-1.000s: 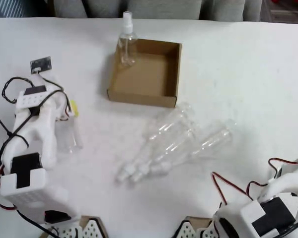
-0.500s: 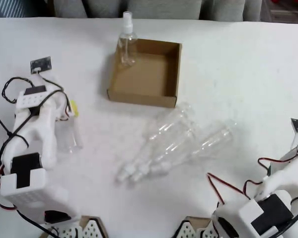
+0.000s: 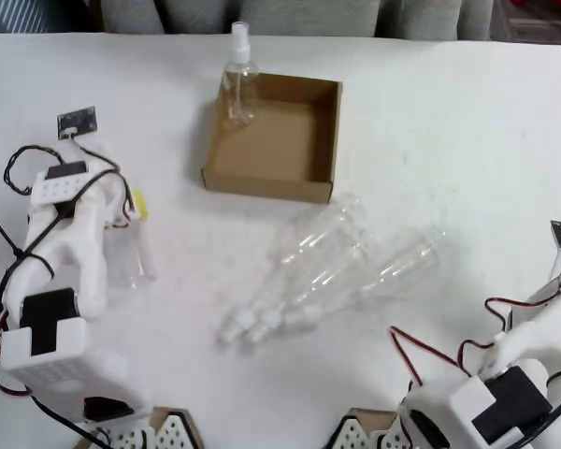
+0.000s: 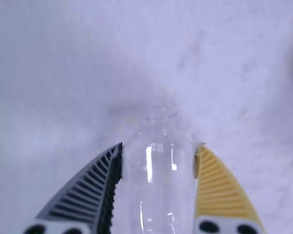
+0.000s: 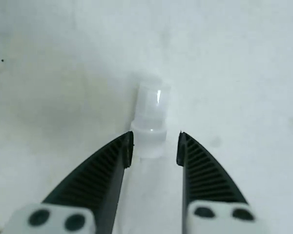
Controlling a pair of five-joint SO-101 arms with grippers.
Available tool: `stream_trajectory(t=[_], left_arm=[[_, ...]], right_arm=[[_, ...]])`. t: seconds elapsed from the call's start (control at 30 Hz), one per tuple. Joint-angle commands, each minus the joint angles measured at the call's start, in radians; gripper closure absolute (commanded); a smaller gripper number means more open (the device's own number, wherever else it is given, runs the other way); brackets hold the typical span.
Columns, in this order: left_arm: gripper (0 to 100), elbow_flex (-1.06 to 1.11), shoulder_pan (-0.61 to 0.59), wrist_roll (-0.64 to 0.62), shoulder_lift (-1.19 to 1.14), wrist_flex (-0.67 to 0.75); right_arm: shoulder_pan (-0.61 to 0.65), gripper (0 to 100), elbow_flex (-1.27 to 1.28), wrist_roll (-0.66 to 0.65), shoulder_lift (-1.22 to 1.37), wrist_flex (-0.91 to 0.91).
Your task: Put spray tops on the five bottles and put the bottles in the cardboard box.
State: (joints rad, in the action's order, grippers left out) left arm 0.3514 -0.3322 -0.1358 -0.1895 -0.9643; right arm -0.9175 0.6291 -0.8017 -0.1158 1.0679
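Note:
My left gripper (image 4: 158,148) is shut on a clear bottle (image 4: 158,165) with no top on its bare neck; it lies on the table at the left (image 3: 131,257). My right gripper (image 5: 155,141) is open around a white spray top (image 5: 150,119) on the white table, and its arm (image 3: 514,374) is at the front right corner. Three more clear bottles (image 3: 332,271) lie side by side mid-table, necks toward the front left. The cardboard box (image 3: 313,182) sits behind them. A bottle with a spray top (image 3: 237,79) stands upright in the box's far left corner.
A small black board (image 3: 78,120) on a wire is mounted on the left arm's wrist. Red and black cables trail from the right arm's base (image 3: 439,351). White table stretches right of the box.
The right arm has swung in from the right edge of the table, and its wrist has risen into view there. The left arm and the bottles have not moved.

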Motion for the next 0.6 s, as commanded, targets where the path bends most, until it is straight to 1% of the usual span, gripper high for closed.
stream_trajectory(t=[0.0,0.23,0.57], left_arm=[[96,-0.005,-0.001,0.012,0.005,0.023],[96,-0.005,-0.001,0.012,0.005,0.023],[96,-0.005,-0.002,0.012,0.005,0.023]], right_arm=[[0.016,87.8,0.009,-0.011,-0.031,-0.013],[0.008,87.9,0.064,-0.011,-0.031,-0.107],[0.016,87.9,0.069,-0.011,0.007,-0.122]])
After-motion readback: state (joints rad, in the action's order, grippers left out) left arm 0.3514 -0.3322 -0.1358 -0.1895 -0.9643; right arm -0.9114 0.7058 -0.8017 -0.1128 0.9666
